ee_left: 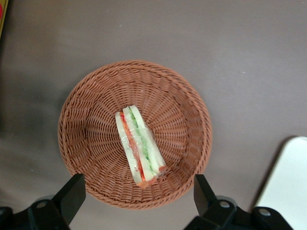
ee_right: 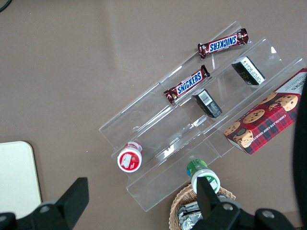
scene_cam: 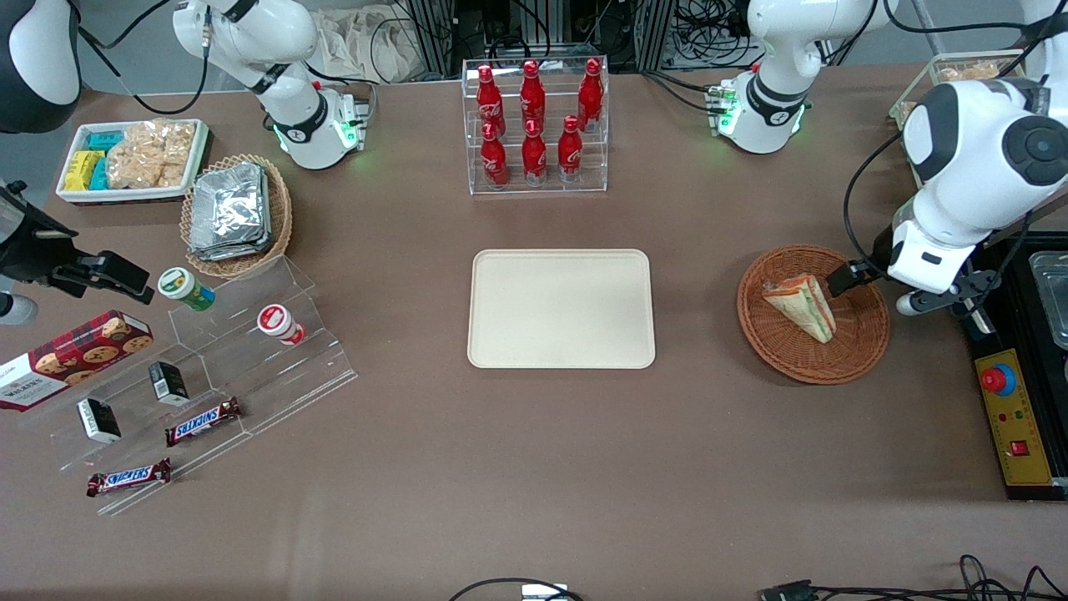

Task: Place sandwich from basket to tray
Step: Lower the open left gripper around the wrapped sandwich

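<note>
Sandwich (ee_left: pixel 139 146) lying in basket (ee_left: pixel 91 110), below and between spread gripper (ee_left: pixel 135 195) jaws

Even, bright overhead light falls on the brown worktop (scene_cam: pixel 517 467), and shadows under things are soft and short. Glare streaks the clear bottle rack (scene_cam: pixel 536 125) and the foil packets (scene_cam: pixel 229 210). The wrist view of the basket (ee_left: pixel 91 143) is slightly soft, darkening toward 9 o'clock.

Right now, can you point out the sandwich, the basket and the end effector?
sandwich (ee_left: pixel 139 146), left wrist view, its layered edge.
basket (scene_cam: pixel 863 344), front view, bare woven wall.
end effector (ee_left: pixel 139 191), left wrist view, between open fingertips, above the basket.
</note>
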`<state>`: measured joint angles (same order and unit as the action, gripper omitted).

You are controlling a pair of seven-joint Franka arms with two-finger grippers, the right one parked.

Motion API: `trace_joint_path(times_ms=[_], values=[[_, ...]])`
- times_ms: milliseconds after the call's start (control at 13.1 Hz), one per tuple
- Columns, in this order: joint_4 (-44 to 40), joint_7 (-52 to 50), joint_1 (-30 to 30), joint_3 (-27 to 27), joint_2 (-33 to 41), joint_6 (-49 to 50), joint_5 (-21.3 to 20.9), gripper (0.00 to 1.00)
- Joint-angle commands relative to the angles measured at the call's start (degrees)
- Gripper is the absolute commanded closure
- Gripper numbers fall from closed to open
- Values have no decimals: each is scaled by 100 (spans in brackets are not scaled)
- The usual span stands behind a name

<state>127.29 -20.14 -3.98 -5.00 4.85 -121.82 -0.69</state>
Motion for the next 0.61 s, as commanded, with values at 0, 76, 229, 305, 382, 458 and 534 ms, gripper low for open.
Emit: trace_joint_path(times_ms=[0, 76, 229, 305, 382, 458, 534], values=[[471, -542, -33, -28, 86, -490, -72, 0], [638, -727, -33, -28, 60, -701, -63, 0], [884, -1034, -33, -28, -54, -1088, -72, 0], [946, -1236, -24, -28, -150, -1185, -63, 0], [1008, -1412, -7, -36, -230, -1308, -72, 0], [1095, -1475, 11, -45, -300, -1510, -72, 0], [1227, -1510, 11, -45, -370, -1738, -72, 0]])
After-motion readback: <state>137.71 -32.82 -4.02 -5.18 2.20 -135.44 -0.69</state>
